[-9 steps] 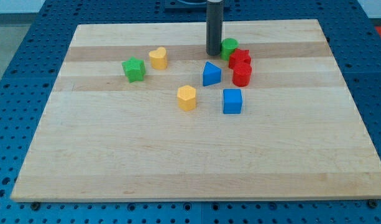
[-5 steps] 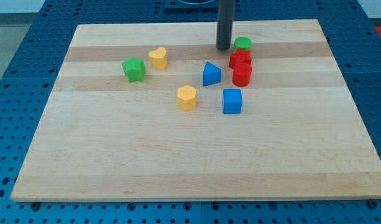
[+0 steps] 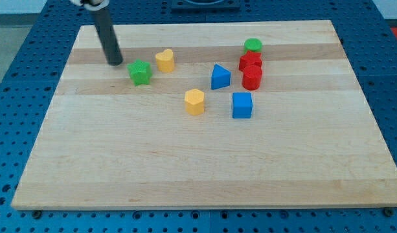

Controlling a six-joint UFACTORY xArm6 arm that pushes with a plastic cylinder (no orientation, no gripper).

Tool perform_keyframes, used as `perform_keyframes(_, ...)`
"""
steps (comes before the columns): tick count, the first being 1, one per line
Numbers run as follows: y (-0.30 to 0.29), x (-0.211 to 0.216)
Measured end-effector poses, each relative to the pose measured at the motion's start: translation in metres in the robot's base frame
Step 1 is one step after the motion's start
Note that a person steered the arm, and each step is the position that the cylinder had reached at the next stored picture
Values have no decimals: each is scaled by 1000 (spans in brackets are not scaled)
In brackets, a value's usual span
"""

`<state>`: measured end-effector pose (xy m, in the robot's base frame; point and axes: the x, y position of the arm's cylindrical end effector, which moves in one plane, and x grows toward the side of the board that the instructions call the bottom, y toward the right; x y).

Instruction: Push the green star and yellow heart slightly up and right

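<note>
The green star [image 3: 140, 72] lies on the wooden board [image 3: 198, 162] at the upper left. The yellow heart [image 3: 164, 61] sits just to its upper right, a small gap between them. My tip [image 3: 114, 63] rests on the board to the upper left of the green star, close to it but apart.
A yellow hexagon block [image 3: 194, 101] lies near the middle. A blue triangle block [image 3: 219, 76] and a blue cube [image 3: 242, 105] sit to its right. Two red blocks [image 3: 250, 70] and a green cylinder [image 3: 253, 46] cluster at the upper right.
My tip has swept from beside the green cylinder at the upper right across to the view's left, ending next to the green star. The green cylinder shifted slightly right earlier. Other blocks have not moved.
</note>
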<state>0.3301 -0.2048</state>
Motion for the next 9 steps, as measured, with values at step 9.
perform_keyframes(9,65,43)
